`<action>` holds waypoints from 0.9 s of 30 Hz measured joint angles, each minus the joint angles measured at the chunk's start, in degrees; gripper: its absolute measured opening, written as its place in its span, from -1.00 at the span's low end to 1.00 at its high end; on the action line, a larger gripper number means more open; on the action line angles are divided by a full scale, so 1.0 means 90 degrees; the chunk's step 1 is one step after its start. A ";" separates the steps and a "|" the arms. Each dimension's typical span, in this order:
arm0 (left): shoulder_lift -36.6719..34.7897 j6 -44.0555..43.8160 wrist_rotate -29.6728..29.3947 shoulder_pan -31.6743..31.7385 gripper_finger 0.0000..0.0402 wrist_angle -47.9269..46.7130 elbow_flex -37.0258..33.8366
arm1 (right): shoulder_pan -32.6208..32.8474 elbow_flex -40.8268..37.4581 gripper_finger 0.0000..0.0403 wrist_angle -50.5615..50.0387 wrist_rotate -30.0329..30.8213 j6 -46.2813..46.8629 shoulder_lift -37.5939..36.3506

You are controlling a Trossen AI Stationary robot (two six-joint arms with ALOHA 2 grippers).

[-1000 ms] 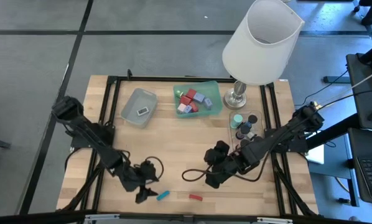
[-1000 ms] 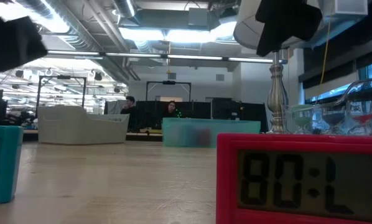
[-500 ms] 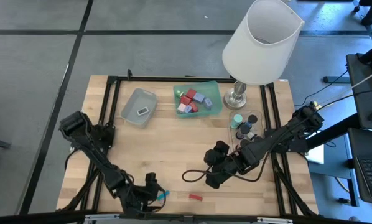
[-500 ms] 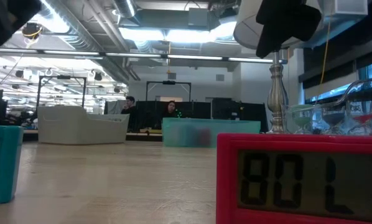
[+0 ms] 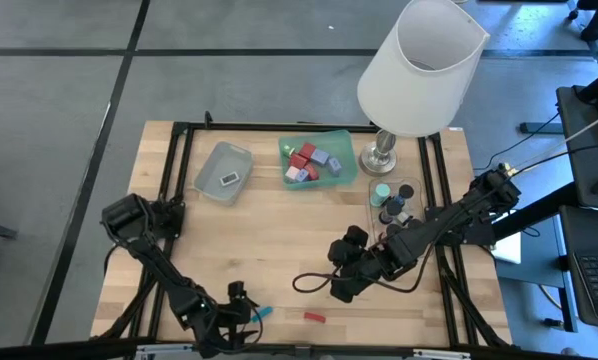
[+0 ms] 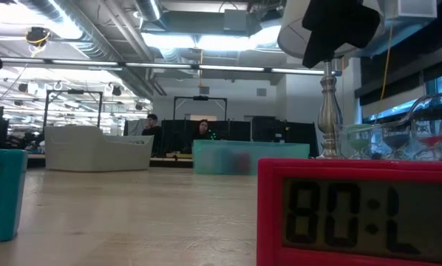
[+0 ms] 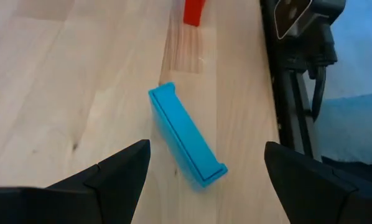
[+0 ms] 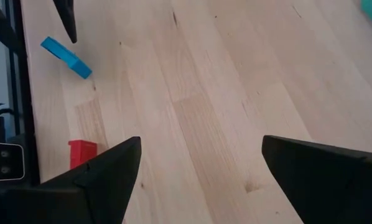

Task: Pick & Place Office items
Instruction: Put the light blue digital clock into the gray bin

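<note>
1. The left gripper [image 7: 201,168] hangs low at the front edge of the tabletop [image 5: 279,240], left of centre, jaws spread wide and empty, with the teal clock standing on edge between them, not yet gripped. One teal clock is out loose.
2. The grey tray [image 5: 223,172] near the back-left corner holds one small white piece; I judge that one sorted.
3. The red clock stands loose at the front edge, just right of the teal one. That makes two pieces left to place, as far as I can see.
4. The green tray [image 5: 319,157] at the back edge holds a heap of red, pink and lavender blocks, roughly six; the exact count is unclear.
5. The right gripper [image 8: 198,168] waits over mid-tabletop, right of centre, jaws wide and empty.
6. The clear tray [image 5: 394,200] by the right edge holds about five cylinders and caps. Most of the sorting looks done.
</note>
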 joint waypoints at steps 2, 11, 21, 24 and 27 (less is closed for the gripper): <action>0.0038 -0.0053 -0.0045 0.0001 0.56 0.0011 0.0000 | -0.0002 0.0001 0.68 0.0002 0.0003 0.0000 0.0000; 0.0253 -0.0302 0.0160 0.0075 0.35 0.0001 0.0000 | -0.0002 0.0001 0.68 0.0002 0.0004 -0.0002 0.0000; 0.0197 -0.0291 0.0847 0.0268 -0.43 -0.0072 0.0000 | -0.0001 0.0001 0.68 0.0002 0.0001 -0.0005 0.0000; -0.0017 -0.0361 0.1078 0.0371 -0.68 -0.0281 -0.0002 | -0.0001 -0.0001 0.68 0.0002 0.0001 -0.0005 0.0000; -0.0377 -0.0600 0.1048 0.0504 -0.70 -0.0656 -0.0005 | -0.0001 0.0001 0.68 0.0002 0.0001 -0.0005 -0.0001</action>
